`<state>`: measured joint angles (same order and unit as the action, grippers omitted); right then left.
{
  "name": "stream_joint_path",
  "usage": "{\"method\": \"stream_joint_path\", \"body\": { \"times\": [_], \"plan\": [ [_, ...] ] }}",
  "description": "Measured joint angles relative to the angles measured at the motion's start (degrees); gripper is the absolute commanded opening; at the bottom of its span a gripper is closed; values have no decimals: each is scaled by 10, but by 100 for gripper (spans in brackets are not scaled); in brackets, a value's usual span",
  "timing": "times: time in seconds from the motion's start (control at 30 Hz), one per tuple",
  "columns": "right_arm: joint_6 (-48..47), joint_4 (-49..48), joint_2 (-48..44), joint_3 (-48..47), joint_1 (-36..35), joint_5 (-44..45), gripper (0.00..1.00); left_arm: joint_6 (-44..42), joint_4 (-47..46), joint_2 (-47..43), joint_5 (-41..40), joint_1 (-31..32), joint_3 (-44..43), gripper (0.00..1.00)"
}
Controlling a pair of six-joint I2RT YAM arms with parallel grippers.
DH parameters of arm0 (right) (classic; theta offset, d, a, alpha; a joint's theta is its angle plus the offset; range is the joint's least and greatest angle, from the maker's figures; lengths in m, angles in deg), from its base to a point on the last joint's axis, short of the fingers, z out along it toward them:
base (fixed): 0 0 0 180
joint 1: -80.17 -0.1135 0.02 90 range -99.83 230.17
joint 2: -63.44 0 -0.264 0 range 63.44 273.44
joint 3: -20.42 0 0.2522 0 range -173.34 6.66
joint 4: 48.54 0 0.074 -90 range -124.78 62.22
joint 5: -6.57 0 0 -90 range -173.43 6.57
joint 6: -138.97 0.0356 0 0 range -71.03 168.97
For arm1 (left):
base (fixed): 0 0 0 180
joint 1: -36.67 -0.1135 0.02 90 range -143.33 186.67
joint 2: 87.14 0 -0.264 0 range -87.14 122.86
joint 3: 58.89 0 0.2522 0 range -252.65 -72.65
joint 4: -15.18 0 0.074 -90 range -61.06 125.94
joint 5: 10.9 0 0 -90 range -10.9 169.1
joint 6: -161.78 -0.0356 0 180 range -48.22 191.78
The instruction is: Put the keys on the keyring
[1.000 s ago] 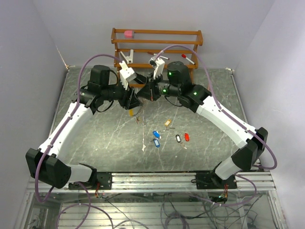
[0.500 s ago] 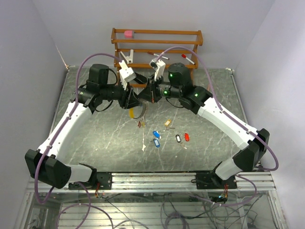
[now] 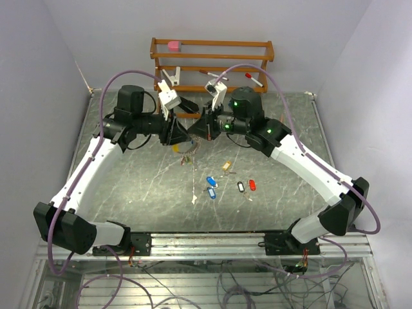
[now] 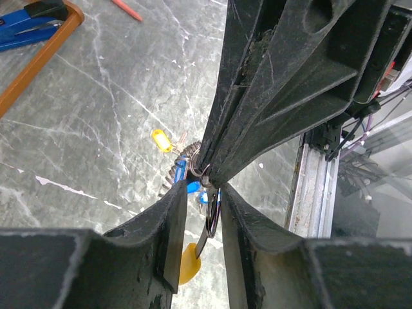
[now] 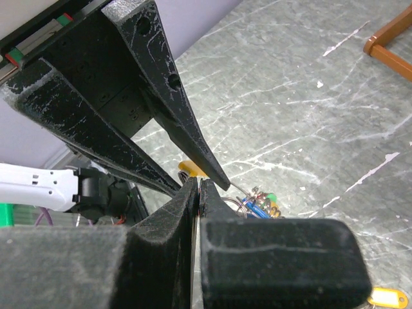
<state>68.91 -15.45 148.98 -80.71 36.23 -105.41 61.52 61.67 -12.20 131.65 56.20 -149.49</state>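
My two grippers meet tip to tip above the back middle of the table. My right gripper [image 3: 195, 132] [image 5: 199, 183] is shut on the thin wire keyring [image 4: 212, 215]. A key with a yellow tag [image 4: 183, 264] [image 3: 176, 147] hangs from it, and a bunch of keys with blue, green and yellow tags [image 5: 261, 206] [image 3: 187, 158] dangles beside it. My left gripper [image 3: 183, 137] [image 4: 201, 190] has its jaws a little apart around the ring, with a gap showing on one side. Loose keys lie on the table: two blue [image 3: 210, 187], tan [image 3: 226, 166], black [image 3: 241, 187] and red [image 3: 252, 185].
A wooden rack [image 3: 212, 55] stands at the back with white clips, a pink piece and markers. A small white scrap [image 3: 194, 201] lies near the loose keys. The aluminium rail [image 3: 212, 241] runs along the near edge.
The right arm and the left arm have hardly moved. The hanging bunch swung lower, then rose again, and the yellow tag sits a little higher.
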Motion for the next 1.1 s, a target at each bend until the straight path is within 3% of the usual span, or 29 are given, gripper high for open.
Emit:
{"method": "stream_joint_path", "body": {
  "times": [0.17, 0.27, 0.37, 0.43, 0.83, 1.1],
  "plan": [
    [2, -6, -3, 7, 0, -1, 0, 7, -3, 0, 10, -6, 0, 36],
    [3, -12, -9, 17, 0, -1, 0, 10, -3, 0, 14, -7, 0, 29],
    [5, -18, -14, 27, 0, -1, 0, 13, -3, -1, 18, -7, 0, 10],
    [6, -22, -14, 30, 0, -1, 0, 16, -2, -1, 22, -7, 0, 7],
    [6, -33, -27, 46, 1, -1, 0, 18, -4, -3, 30, -11, 0, 7],
    [6, -38, -31, 49, 1, -2, 0, 31, -14, -2, 37, -11, 0, 21]
  ]
}}
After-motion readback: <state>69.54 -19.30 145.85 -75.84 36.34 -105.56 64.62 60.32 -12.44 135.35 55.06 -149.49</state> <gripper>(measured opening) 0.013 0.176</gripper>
